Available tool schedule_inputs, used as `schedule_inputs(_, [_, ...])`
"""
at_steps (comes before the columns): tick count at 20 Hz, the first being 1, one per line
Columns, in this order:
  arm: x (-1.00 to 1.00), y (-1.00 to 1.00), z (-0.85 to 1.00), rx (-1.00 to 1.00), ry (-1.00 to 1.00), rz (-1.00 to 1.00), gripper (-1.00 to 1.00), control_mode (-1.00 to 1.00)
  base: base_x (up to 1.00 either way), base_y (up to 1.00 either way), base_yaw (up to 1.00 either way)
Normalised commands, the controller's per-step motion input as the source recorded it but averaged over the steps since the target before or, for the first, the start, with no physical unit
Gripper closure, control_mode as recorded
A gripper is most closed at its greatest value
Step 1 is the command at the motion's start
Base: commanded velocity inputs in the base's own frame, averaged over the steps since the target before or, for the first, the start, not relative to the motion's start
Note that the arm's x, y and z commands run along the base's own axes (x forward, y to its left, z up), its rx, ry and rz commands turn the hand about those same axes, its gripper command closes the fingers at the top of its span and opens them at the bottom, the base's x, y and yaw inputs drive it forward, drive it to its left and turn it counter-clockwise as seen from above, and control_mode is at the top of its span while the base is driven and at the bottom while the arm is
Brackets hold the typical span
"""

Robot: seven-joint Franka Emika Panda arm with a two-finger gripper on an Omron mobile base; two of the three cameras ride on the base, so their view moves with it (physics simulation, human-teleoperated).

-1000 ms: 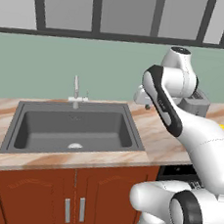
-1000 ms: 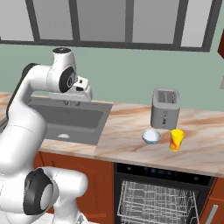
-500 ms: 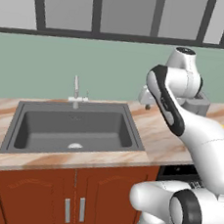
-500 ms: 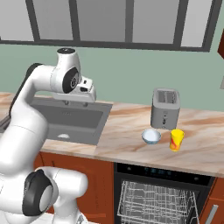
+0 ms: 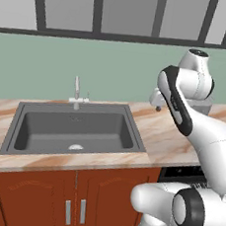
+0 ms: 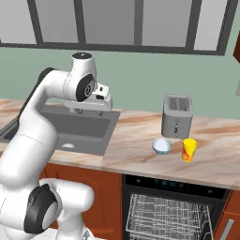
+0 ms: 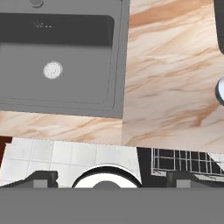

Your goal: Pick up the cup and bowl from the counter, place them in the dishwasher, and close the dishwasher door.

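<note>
The small yellow cup [image 6: 189, 149] stands on the pinkish marble counter [image 6: 140, 150] in front of the toaster, and the pale white bowl [image 6: 162, 146] sits just left of it. The bowl [image 7: 220, 91] also peeks in at the right edge of the hand view. Below them the black dishwasher [image 6: 172, 183] stands open, white wire racks [image 6: 166, 215] showing; the dishwasher door is out of view. My gripper [image 6: 100, 107] hangs above the counter beside the sink's right rim, well left of the bowl. In the hand view my gripper [image 7: 114, 178] is open, its fingertips [image 7: 41, 178] far apart with nothing between them.
A grey toaster [image 6: 177, 116] stands behind the cup and bowl. A dark grey sink [image 5: 73, 130] with a faucet [image 5: 77, 88] is set into the counter at the left. Red-brown cabinets [image 5: 75, 200] run under it. White floor tiles [image 7: 65, 157] show below the counter edge.
The jaws have spread from half closed to wide open. The hand has swung a little to the right, from over the sink toward the counter.
</note>
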Motion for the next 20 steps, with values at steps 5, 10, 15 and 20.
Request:
schedule_inputs(5, [0.00, -0.34, -0.06, 0.00, 0.00, 0.00, -1.00, -1.00, 0.00, 0.00, 0.00])
schedule_inputs(10, [0.00, -0.43, -0.16, 0.00, 0.00, 0.00, -1.00, -1.00, 0.00, 0.00, 0.00])
schedule_inputs(15, [0.00, -0.42, -0.12, 0.00, 0.00, 0.00, -1.00, -1.00, 0.00, 0.00, 0.00])
schedule_inputs(20, [0.00, -0.57, -0.12, 0.00, 0.00, 0.00, -1.00, -1.00, 0.00, 0.00, 0.00])
